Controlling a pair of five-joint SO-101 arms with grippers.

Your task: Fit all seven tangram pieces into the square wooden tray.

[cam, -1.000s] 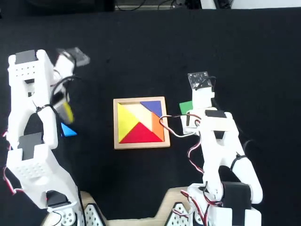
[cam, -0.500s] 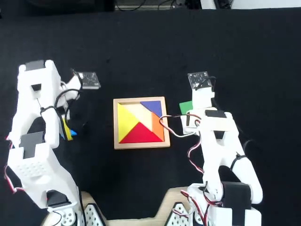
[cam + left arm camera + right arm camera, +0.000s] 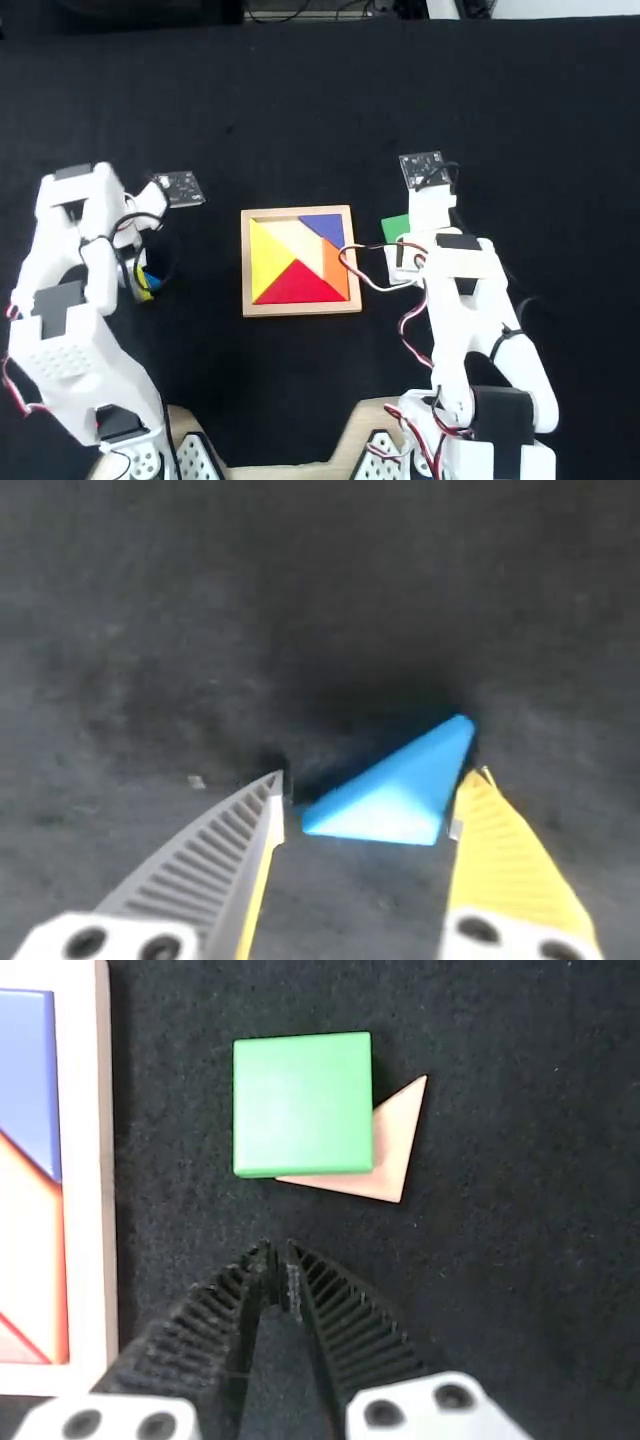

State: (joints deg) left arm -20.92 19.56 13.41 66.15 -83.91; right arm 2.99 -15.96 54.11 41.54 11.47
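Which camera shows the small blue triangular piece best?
The left wrist view: the small blue triangular piece lies whole on the black cloth between the left gripper's open fingers. The high view catches a blue sliver beside that arm. The right wrist view faces a green square instead.

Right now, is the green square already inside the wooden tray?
No, the green square lies on the black cloth outside the tray.

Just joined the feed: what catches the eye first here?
At the high view's centre, the square wooden tray sits partly filled with coloured pieces. The left gripper, jaws open, straddles a light-blue triangle. Beside the tray, a green square overlaps a pale triangle.
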